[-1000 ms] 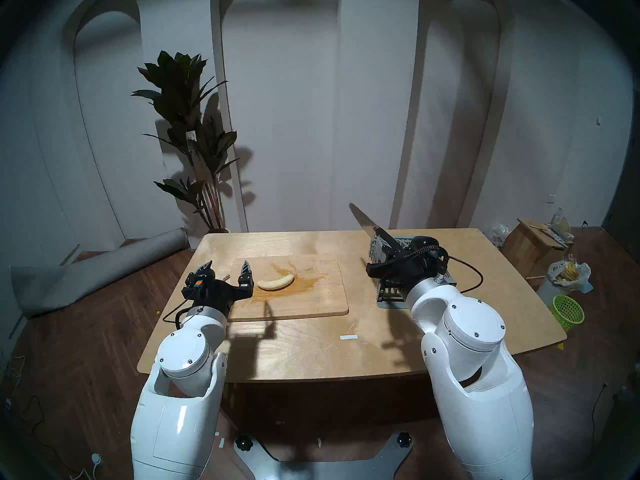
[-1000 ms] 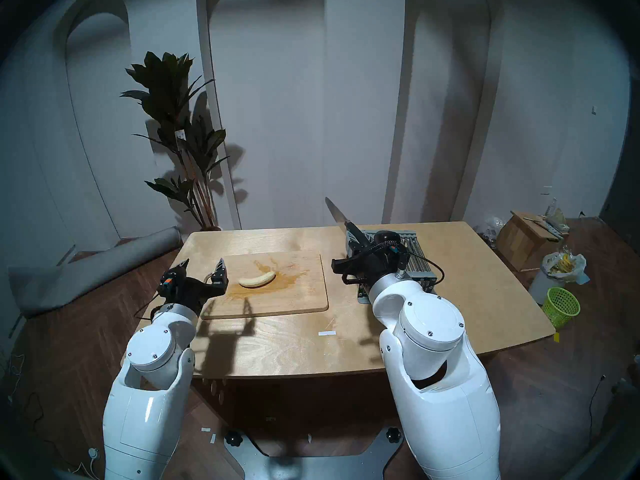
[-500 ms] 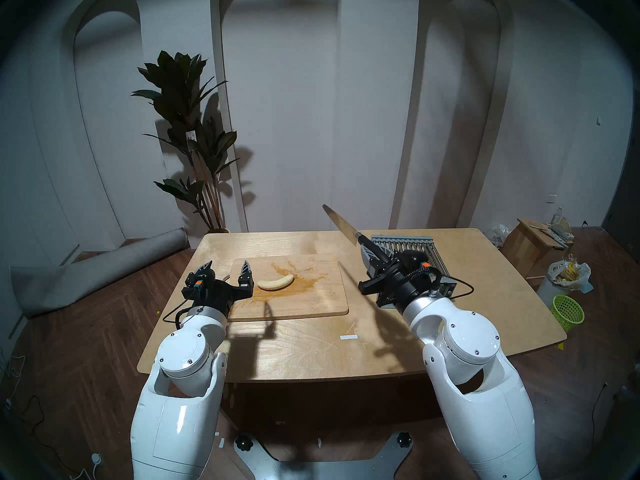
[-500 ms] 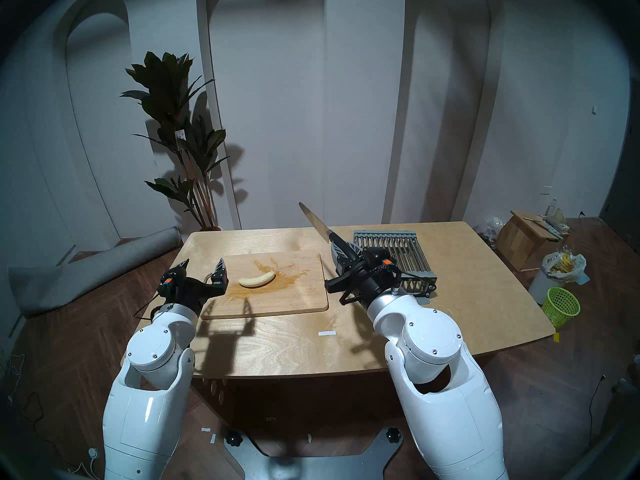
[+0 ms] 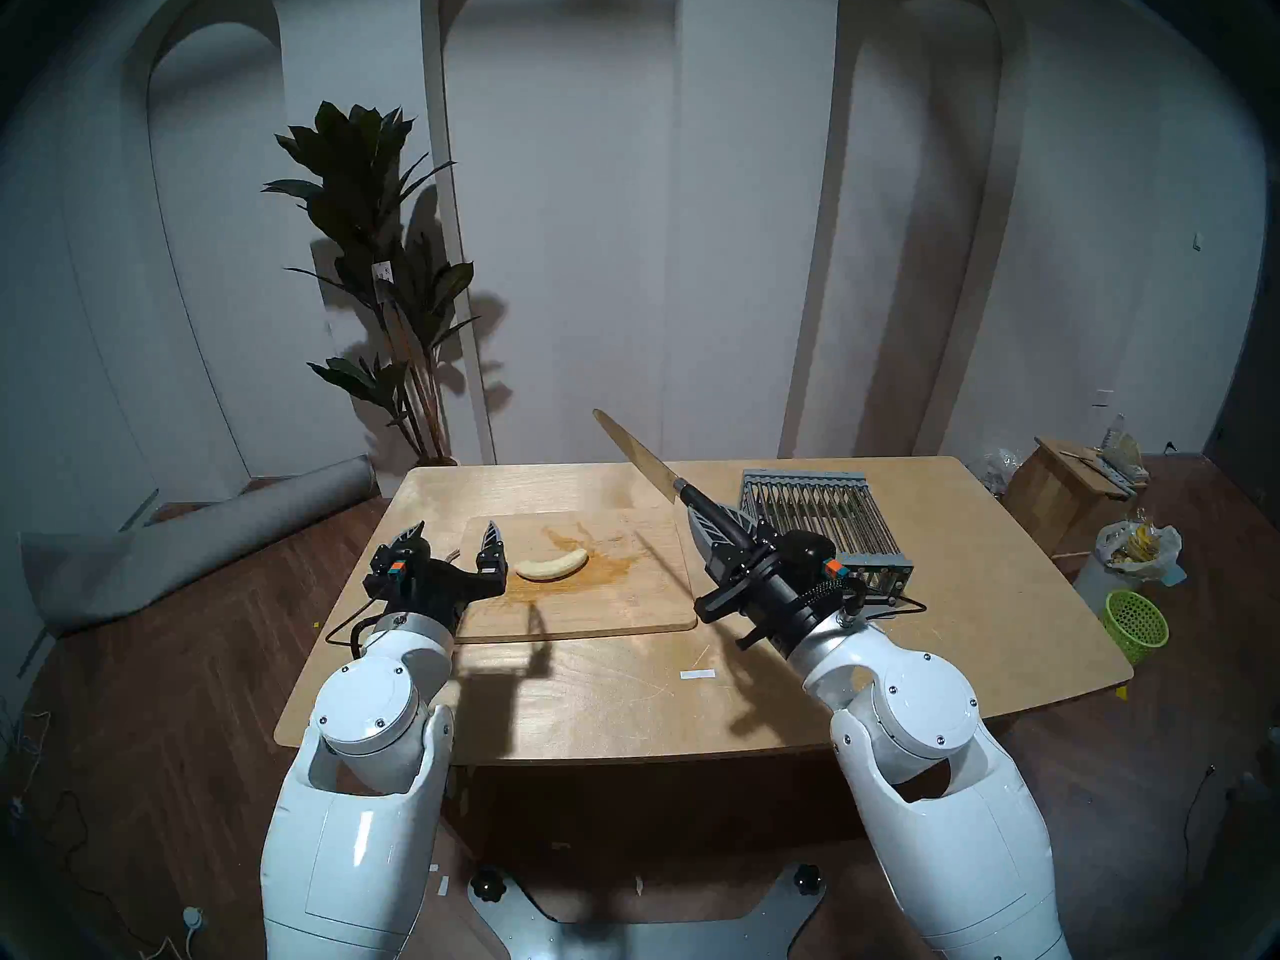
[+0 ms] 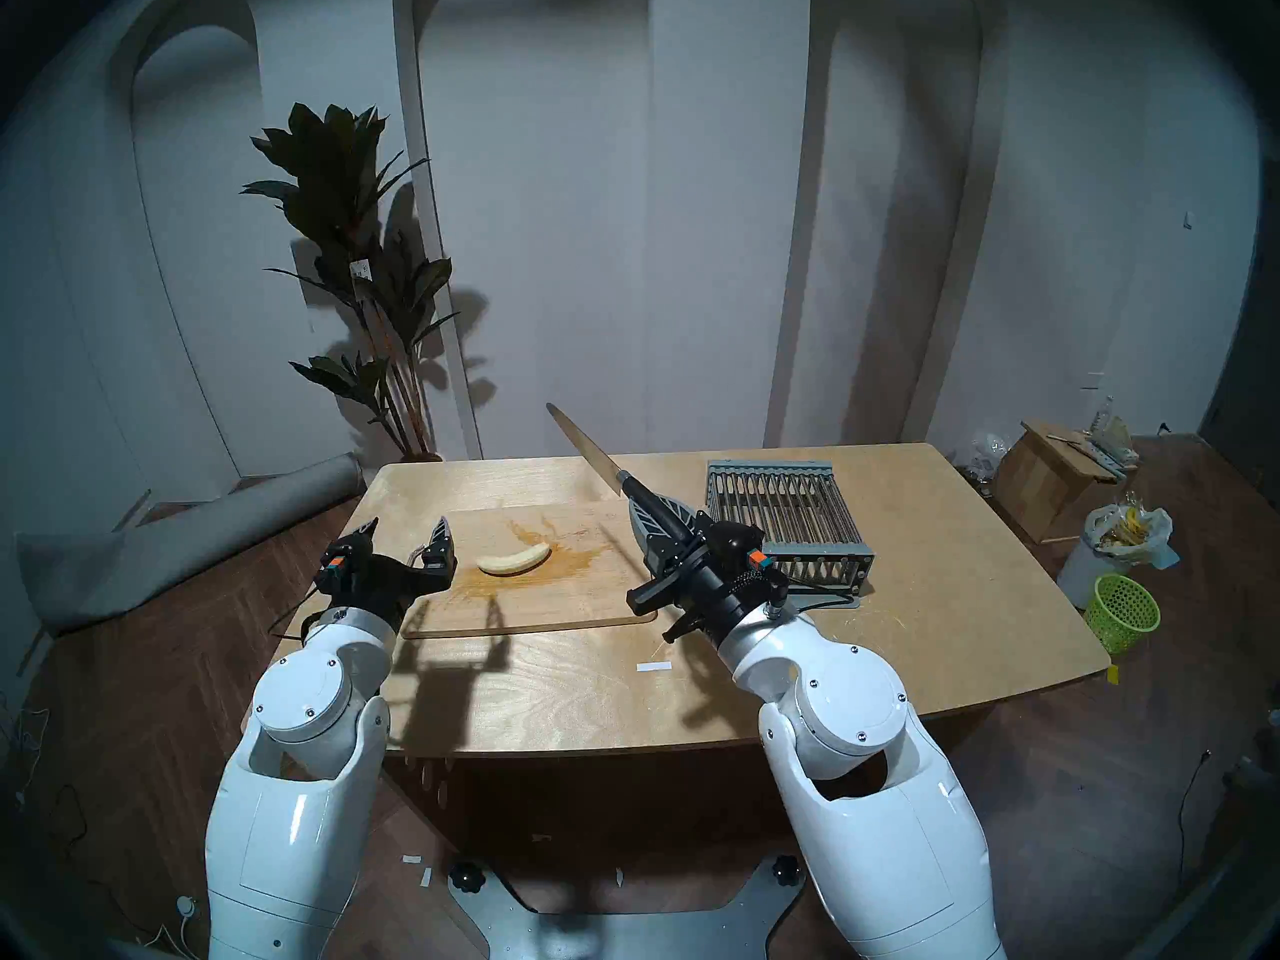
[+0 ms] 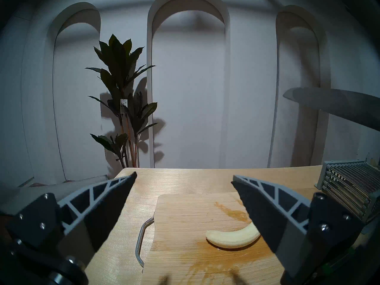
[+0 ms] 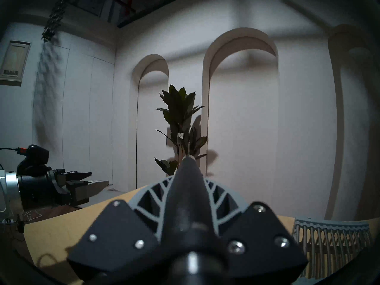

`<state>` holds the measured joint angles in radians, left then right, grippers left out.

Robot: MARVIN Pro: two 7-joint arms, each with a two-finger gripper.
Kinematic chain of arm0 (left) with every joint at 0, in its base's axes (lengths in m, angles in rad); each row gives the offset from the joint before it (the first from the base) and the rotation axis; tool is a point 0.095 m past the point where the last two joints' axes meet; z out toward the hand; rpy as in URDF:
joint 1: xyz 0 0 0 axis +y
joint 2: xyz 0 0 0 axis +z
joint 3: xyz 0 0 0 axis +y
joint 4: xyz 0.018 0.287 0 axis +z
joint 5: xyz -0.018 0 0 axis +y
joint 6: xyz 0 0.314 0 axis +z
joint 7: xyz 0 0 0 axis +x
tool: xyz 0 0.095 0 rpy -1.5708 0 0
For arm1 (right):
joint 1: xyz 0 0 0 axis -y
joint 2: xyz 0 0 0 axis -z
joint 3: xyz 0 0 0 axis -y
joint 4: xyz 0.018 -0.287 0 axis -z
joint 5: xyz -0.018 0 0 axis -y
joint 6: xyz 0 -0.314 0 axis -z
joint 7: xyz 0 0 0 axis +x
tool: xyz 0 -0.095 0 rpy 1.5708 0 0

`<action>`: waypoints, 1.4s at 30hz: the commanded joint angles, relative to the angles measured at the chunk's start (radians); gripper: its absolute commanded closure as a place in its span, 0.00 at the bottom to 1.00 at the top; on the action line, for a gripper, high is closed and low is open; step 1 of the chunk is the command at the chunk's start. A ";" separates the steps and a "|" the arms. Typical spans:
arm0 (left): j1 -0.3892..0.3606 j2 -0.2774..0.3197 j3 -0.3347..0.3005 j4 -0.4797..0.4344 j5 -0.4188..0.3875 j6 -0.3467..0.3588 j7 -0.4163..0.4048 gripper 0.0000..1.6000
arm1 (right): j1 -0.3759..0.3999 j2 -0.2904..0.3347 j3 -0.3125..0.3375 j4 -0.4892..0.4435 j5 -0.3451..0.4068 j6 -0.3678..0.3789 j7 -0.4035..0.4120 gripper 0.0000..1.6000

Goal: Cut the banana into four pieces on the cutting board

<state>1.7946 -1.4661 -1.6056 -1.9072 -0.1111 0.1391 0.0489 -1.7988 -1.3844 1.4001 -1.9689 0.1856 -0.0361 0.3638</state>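
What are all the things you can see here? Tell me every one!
banana: one, pale cream-yellow, whole, on the cutting board
cutting board: one, light wood, orange-brown stain, on the table
table: one, light wood
knife: one, black handle, in the right gripper, blade up over the table
rack: one, grey, table's right
plant: one, dark green, by the wall
basket: one, green, on the floor
left gripper: open, beside the banana
right gripper: shut on the knife
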 commanded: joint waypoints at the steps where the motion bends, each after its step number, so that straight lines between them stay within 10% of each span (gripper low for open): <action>1: -0.009 0.001 -0.002 -0.020 0.001 -0.006 0.000 0.00 | -0.030 -0.030 0.014 0.022 0.013 -0.110 0.047 1.00; 22: -0.099 0.034 -0.034 0.002 -0.007 -0.001 -0.015 0.00 | 0.047 0.007 0.025 0.282 0.132 -0.379 0.294 1.00; 42: -0.103 0.035 -0.035 0.006 -0.011 -0.001 -0.022 0.00 | 0.001 0.049 0.106 0.223 0.219 -0.260 0.328 1.00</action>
<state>1.7119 -1.4300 -1.6445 -1.8832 -0.1253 0.1403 0.0240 -1.7713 -1.3273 1.4880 -1.6928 0.4022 -0.3207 0.7284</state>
